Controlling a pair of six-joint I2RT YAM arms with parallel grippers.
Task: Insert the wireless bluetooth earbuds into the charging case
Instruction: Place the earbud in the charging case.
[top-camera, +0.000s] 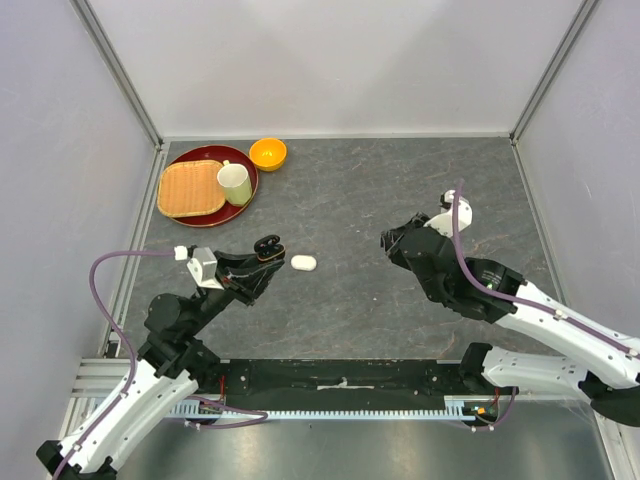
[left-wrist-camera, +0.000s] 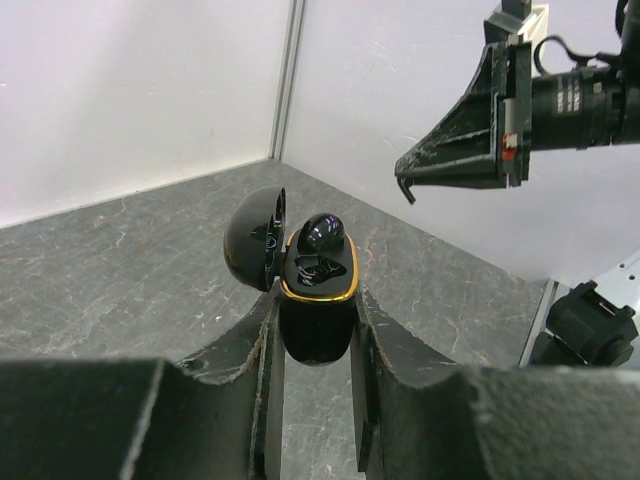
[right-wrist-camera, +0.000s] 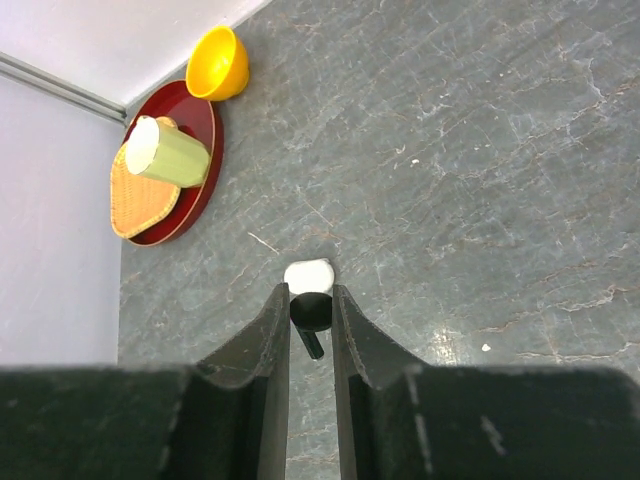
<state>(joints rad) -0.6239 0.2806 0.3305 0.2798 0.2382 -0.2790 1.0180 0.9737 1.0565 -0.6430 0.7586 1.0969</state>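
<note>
The grey stone-patterned tabletop (top-camera: 400, 330) lies between pale walls. In the left wrist view, the black charging case (left-wrist-camera: 318, 335) stands upright, its lid swung open toward the left of the frame. A seated black earbud (left-wrist-camera: 322, 232) sits in its upper-right well (the well beside it shows only gloss, so I cannot tell if it is filled). The left pincer (left-wrist-camera: 315, 300) clamps the case's lower body from both sides.

The right pincer (right-wrist-camera: 310, 295), at right of centre in the top view, is narrow and grips a second black earbud (right-wrist-camera: 310, 312), stem pointing toward the frame's bottom. A closed white case (top-camera: 303, 262) lies on the tabletop between the two pincers, just right of the black case.

At upper left, a red plate (top-camera: 243, 190) carries a woven mat (top-camera: 190, 188) and a pale green cup (top-camera: 235, 184). An orange bowl (top-camera: 267, 153) sits beside the plate.
</note>
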